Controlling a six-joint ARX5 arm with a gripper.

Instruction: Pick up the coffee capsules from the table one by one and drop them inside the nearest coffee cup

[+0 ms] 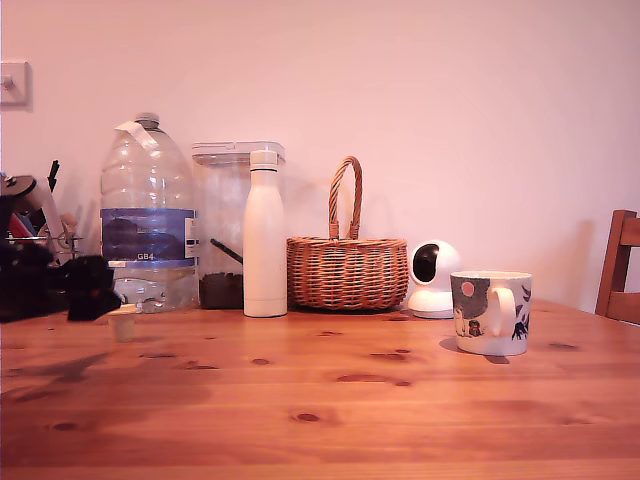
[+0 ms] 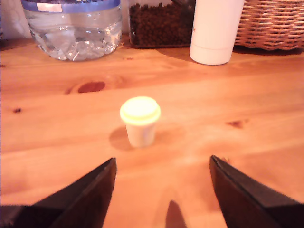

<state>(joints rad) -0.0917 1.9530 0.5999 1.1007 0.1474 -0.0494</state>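
Exterior view, items on the table (image 1: 330, 400):
- Gripper (image 1: 92, 288): black, at the view's far left, low over the wood, just beside the capsule; jaw state not readable from here.
- Capsule (image 1: 122, 322): cream, standing wide rim up on the wood, in front of the water bottle.
- Water bottle (image 1: 148, 215): large, clear, blue label, back row.
- Clear container (image 1: 222, 225): dark contents at the bottom, beside the bottle.
- White flask (image 1: 265, 235): upright, in front of the container.
- Wicker basket (image 1: 347, 265): with handle, mid-table at the back.
- White camera (image 1: 433, 278): round, right of the basket.
- Mug (image 1: 490, 312): white with dark figures, handle facing the viewer, well apart from the capsule, toward the view's right.
- Chair (image 1: 620, 265): part visible at the right edge.

Wrist view: gripper (image 2: 161, 168) jaws spread wide, holding nothing; capsule (image 2: 140, 121) stands free ahead of the gap, touching neither finger.
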